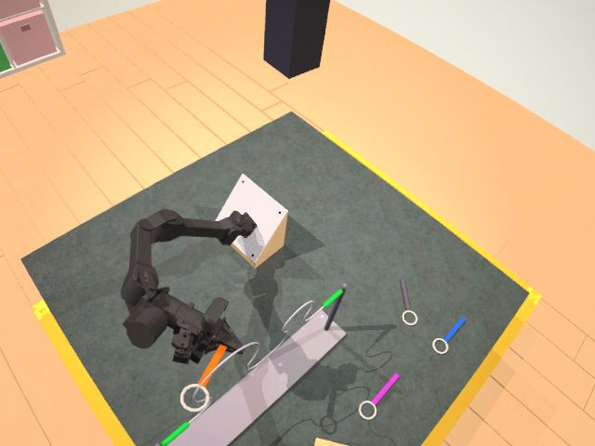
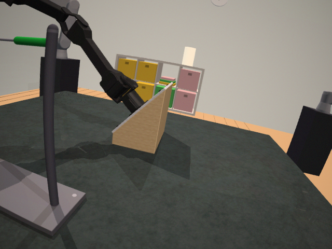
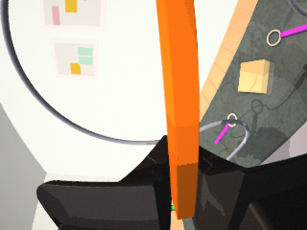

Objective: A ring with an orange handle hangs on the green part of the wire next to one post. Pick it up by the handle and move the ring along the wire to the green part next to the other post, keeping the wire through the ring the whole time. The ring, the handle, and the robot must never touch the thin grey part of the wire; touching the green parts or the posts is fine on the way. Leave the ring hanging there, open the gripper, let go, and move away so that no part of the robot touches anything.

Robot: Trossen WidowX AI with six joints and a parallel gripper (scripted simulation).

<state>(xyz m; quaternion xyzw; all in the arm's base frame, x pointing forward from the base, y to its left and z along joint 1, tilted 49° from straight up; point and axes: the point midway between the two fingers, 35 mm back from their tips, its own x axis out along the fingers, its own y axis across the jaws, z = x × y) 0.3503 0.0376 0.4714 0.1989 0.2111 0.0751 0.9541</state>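
Note:
My gripper (image 1: 229,341) (image 3: 171,141) is shut on the orange handle (image 1: 211,366) (image 3: 177,72). The pale ring (image 1: 181,398) is at the handle's lower-left end in the top view and outside the wrist view. The grey wire (image 1: 251,342) (image 3: 144,142) appears to pass through it; I cannot tell whether they touch. The ring is just up-right of the lower-left green part (image 1: 175,433), on the grey stretch. The wire's hump passes close to my fingertips. The other green part (image 1: 333,297) (image 2: 29,41) joins the far post (image 1: 333,311) (image 2: 49,107). The exterior view does not show my gripper.
The long base plate (image 1: 284,367) (image 2: 35,201) lies below the wire. The arm stands on a wedge mount (image 1: 254,202) (image 2: 139,134). Loose rings with magenta (image 1: 385,388), blue (image 1: 455,329) and grey (image 1: 404,295) handles lie on the right. A pale block (image 1: 329,442) (image 3: 254,77) is at the bottom edge.

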